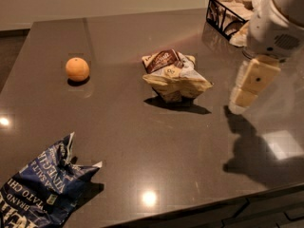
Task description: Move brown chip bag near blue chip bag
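The brown chip bag point(175, 76), tan and cream with a dark brown panel, lies crumpled at the middle of the dark table point(142, 141). The blue chip bag point(42, 186), navy with white lettering and a torn top, lies at the front left corner. My gripper point(241, 102) hangs above the table to the right of the brown bag, a short gap away from it and touching nothing. Its shadow falls on the table below and to the right.
An orange point(77, 69) sits at the back left of the table. A black wire basket point(228, 13) with pale items stands at the back right, behind my arm. The table's front edge runs close below the blue bag.
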`<state>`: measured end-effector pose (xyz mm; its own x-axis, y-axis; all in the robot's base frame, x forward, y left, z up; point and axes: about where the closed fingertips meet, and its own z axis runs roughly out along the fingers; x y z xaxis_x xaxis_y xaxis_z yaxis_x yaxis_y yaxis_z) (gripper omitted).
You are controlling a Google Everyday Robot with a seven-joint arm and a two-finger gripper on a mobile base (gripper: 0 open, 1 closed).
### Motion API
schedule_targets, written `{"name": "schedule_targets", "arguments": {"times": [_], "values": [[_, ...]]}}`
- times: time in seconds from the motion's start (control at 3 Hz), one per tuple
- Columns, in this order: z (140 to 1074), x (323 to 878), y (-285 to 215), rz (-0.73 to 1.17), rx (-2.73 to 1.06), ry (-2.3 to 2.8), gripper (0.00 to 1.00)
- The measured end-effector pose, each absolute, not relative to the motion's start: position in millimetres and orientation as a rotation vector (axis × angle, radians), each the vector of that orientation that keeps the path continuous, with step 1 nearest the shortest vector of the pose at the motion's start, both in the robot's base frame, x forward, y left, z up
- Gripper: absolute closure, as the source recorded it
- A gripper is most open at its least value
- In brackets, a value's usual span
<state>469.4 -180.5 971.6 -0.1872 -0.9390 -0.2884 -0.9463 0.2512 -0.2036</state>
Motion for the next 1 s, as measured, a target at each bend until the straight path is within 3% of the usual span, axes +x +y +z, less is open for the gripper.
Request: {"name": "schedule_targets", "arguments": {"times": [1.0], "values": [[939, 561, -109, 0.19, -1.472, 2.134, 0.0]]}}
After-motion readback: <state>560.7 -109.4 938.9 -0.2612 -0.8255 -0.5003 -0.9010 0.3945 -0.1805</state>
